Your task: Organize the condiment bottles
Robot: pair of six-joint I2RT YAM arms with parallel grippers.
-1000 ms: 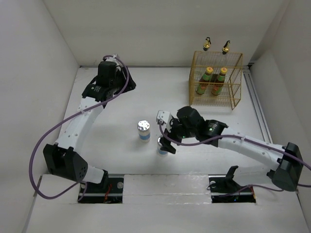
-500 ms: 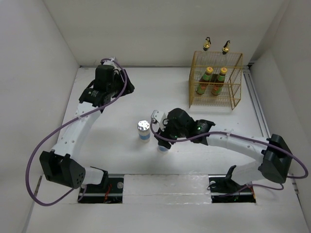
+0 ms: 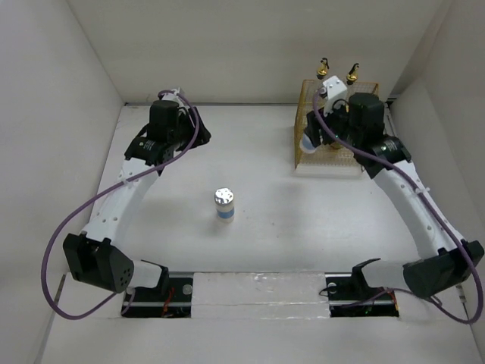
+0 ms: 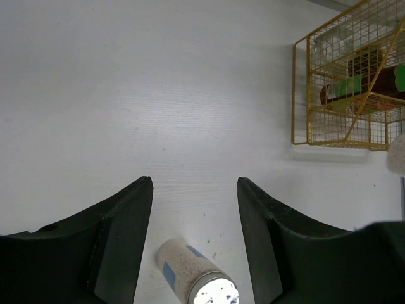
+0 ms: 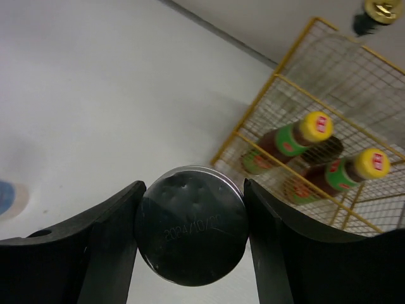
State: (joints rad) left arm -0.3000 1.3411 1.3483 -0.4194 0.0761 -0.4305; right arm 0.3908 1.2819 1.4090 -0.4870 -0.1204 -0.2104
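Note:
My right gripper (image 3: 312,139) is shut on a short white silver-lidded jar (image 5: 192,234), held in the air just in front of the yellow wire rack's left front corner. The second white jar (image 3: 223,204) stands alone at mid-table; in the left wrist view it (image 4: 190,278) lies below my open, empty left gripper (image 4: 195,240), which hovers at the back left (image 3: 195,135). Two red-brown sauce bottles (image 5: 288,140) (image 5: 342,174) stand inside the rack. Two clear glass bottles with gold pourers (image 3: 323,68) (image 3: 352,73) stand behind them.
The yellow wire rack (image 3: 362,158) stands at the back right near the right wall; it also shows in the left wrist view (image 4: 304,95). White walls enclose the table at the back and sides. The arm bases sit at the near edge.
My right arm lifted the white jar from mid-table and swung it back and right to the front of the rack. The left arm barely moved. The other jar stayed put.

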